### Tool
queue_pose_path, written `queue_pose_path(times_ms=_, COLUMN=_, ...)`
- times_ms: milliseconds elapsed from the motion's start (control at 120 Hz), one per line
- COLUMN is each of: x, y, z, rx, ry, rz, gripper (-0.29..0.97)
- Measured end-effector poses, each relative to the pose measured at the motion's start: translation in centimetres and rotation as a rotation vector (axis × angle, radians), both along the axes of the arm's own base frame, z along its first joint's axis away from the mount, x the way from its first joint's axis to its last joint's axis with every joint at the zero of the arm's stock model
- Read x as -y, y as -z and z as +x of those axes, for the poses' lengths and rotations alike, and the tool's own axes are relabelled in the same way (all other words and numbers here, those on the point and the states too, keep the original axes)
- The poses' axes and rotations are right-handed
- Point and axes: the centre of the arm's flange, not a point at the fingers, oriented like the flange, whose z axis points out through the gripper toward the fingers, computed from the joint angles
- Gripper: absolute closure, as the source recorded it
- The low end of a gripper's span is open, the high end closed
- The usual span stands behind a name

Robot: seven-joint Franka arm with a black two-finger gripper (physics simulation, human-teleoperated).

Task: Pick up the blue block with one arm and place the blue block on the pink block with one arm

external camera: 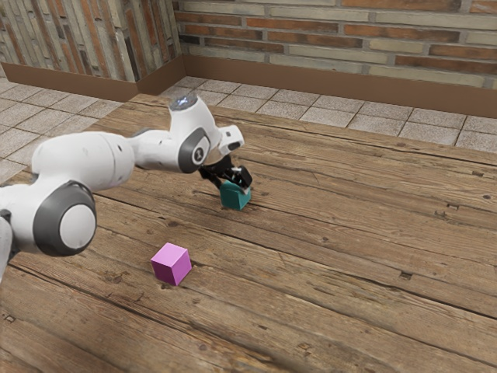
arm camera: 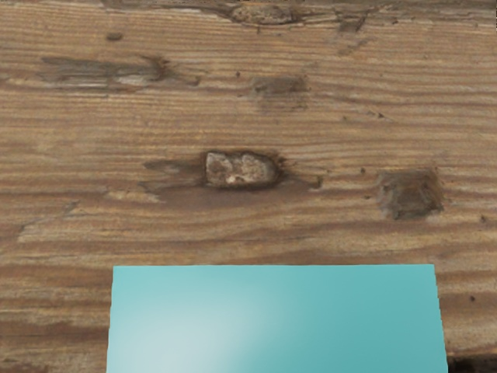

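Nearest the front edge of the bench [external camera: 349,256], toward the exterior view's left, the pink block [external camera: 171,263] sits flat on the planks with its top face bare; nothing rests on it, so the placing is not yet done.

Farther in, about the middle of the bench, is the blue block [external camera: 234,196], more teal than blue in these renders; it is well apart from the pink block, farther back and toward the exterior view's right. The gripper [external camera: 230,180] is down on it, the black fingers standing narrowly apart with the block's upper part caught between them from two sides; I judge the hold made. The block looks a little tilted, its lower corner at or just off the boards; whether it has left the wood I cannot tell. In the wrist view the blue block [arm camera: 276,318] lies directly under the hand, with a pale knot [arm camera: 241,169] in the grain beyond it.

So the grasp looks done or just closing; the lift, the carry toward the front edge, and the setting down squarely on the pink block are all left.

Beyond the far edge lie the floor tiles [external camera: 326,105] and the brick wall [external camera: 349,39].
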Motion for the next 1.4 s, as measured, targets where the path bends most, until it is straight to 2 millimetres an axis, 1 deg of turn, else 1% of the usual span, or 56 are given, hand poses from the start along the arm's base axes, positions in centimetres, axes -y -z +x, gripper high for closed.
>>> queue_pose_path(times_ms=383, x=0.1, y=0.7, z=0.0, rx=0.010, ry=0.069, rz=0.018, gripper=0.00)
queue_pose_path(times_ms=517, x=0.3, y=0.0, z=0.1, rx=0.019, ry=0.079, rz=0.020, gripper=0.21)
queue_pose_path(times_ms=617, x=0.3, y=0.1, z=0.0, rx=0.016, ry=0.079, rz=0.022, gripper=0.33)
queue_pose_path(times_ms=717, x=0.3, y=0.0, z=-0.2, rx=0.012, ry=0.076, rz=0.025, gripper=0.38)
queue_pose_path(times_ms=750, x=0.4, y=-0.6, z=-0.4, rx=0.011, ry=0.076, rz=0.029, gripper=0.40)
queue_pose_path(times_ms=783, x=0.5, y=-1.8, z=-0.8, rx=0.013, ry=0.077, rz=0.035, gripper=0.40)
queue_pose_path(times_ms=833, x=0.5, y=-4.2, z=-2.0, rx=0.008, ry=0.073, rz=0.063, gripper=0.41)
queue_pose_path(times_ms=858, x=0.6, y=-5.5, z=-3.1, rx=0.000, ry=0.067, rz=0.069, gripper=0.42)
queue_pose_path(times_ms=892, x=0.8, y=-7.5, z=-5.2, rx=-0.017, ry=0.053, rz=0.073, gripper=0.42)
queue_pose_path(times_ms=942, x=1.1, y=-9.6, z=-8.9, rx=-0.049, ry=0.027, rz=0.074, gripper=0.42)
queue_pose_path(times_ms=1008, x=2.5, y=-11.8, z=-13.6, rx=-0.078, ry=-0.006, rz=0.068, gripper=0.41)
queue_pose_path(times_ms=1050, x=3.2, y=-12.6, z=-16.0, rx=-0.094, ry=-0.032, rz=0.063, gripper=0.39)
queue_pose_path(times_ms=1133, x=3.7, y=-12.9, z=-20.5, rx=-0.130, ry=-0.096, rz=0.053, gripper=0.38)
queue_pose_path(times_ms=1158, x=3.6, y=-12.5, z=-21.7, rx=-0.147, ry=-0.117, rz=0.050, gripper=0.37)
queue_pose_path(times_ms=1192, x=3.2, y=-11.9, z=-22.7, rx=-0.166, ry=-0.149, rz=0.045, gripper=0.37)
queue_pose_path(times_ms=1233, x=2.7, y=-11.0, z=-23.3, rx=-0.188, ry=-0.188, rz=0.039, gripper=0.37)
queue_pose_path(times_ms=1292, x=2.1, y=-9.8, z=-23.5, rx=-0.214, ry=-0.235, rz=0.031, gripper=0.37)
queue_pose_path(times_ms=1400, x=1.8, y=-8.9, z=-23.7, rx=-0.233, ry=-0.297, rz=0.021, gripper=0.37)
